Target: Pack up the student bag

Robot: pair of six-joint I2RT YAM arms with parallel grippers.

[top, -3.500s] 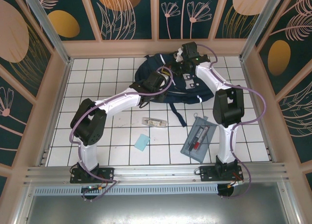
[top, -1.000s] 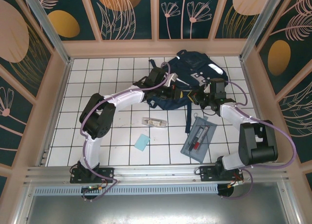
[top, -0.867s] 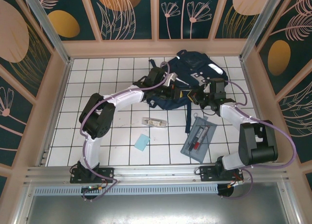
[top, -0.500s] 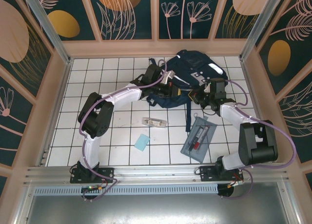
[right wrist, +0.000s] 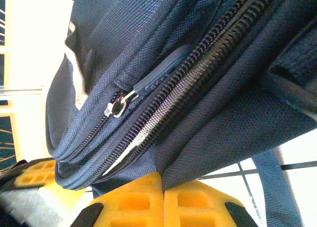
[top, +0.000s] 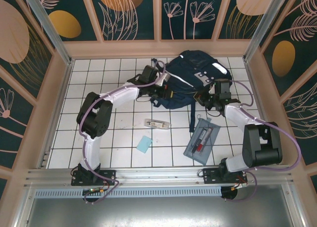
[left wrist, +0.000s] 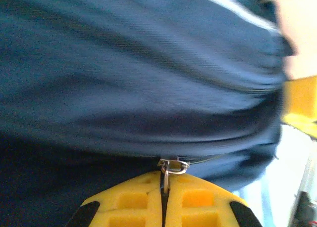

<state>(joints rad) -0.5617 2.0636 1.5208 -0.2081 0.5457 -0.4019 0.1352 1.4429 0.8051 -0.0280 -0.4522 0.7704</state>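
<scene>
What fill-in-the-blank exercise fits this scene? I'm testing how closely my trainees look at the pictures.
1. The left gripper is shut on the student bag's metal zipper ___.
2. The right gripper, with ___ fingers, is shut on the bag's fabric.
3. The pencil case lies ___ the bag, on the tiled table.

Missing words: pull; yellow; outside.

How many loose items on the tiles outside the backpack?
3: a small clear packet in front of the student bag, a light-blue square nearer the arm bases, a grey pencil case on the right with pens inside. The bag may hide more.
</scene>
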